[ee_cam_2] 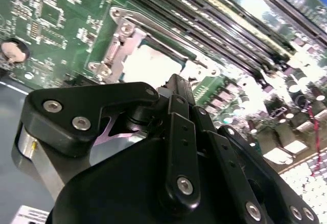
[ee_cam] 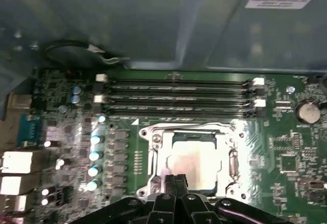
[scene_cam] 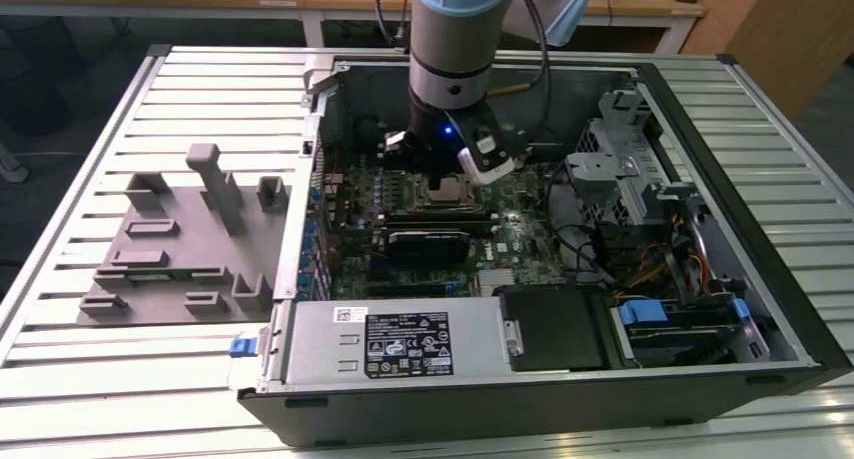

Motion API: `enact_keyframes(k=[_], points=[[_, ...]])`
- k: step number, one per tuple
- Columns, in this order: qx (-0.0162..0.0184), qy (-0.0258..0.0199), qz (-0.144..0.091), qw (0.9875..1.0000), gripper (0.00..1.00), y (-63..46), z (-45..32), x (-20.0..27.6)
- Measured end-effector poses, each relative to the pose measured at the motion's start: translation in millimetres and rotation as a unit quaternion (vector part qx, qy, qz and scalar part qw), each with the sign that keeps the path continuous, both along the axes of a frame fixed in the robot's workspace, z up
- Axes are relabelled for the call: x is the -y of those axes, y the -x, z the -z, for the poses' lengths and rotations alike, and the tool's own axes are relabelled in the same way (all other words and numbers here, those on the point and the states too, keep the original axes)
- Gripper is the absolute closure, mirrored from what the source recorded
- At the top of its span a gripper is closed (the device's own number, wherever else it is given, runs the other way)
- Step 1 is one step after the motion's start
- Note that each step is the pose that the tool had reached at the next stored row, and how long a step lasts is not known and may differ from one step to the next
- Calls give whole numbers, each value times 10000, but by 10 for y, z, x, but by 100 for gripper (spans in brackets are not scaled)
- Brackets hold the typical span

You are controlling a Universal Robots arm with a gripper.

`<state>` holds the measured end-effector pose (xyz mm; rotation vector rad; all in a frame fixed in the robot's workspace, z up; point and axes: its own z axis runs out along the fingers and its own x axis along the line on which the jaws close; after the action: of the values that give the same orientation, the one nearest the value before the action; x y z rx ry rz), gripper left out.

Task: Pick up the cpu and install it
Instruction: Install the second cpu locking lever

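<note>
The tool is hovering just above the cpu, which is sitting inside the socket frame — fingers pressed together, gripping nothing; the exterior view is showing grey holder blocks on the table.

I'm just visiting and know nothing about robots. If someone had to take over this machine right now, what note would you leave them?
Gripper: low inside the open computer case, right above the socket on the green board. Its fingers are shut, holding nothing.
The cpu: lies flat inside the socket's metal frame, silver top up, in the first wrist view.
Done: the chip is at the socket.
Left: confirm it is seated and released; the grey holder blocks sit outside the case.
</note>
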<state>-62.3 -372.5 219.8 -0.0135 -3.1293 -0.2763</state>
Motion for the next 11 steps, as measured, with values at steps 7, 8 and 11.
enact_keyframes(k=[7, 8, 11], points=[[0, 100, 40, 9999, 89, -134, 11, -46], [0, 121, 49, 9999, 89, -143, 12, -54], [0, 148, 64, 9999, 89, -158, 15, -82]])
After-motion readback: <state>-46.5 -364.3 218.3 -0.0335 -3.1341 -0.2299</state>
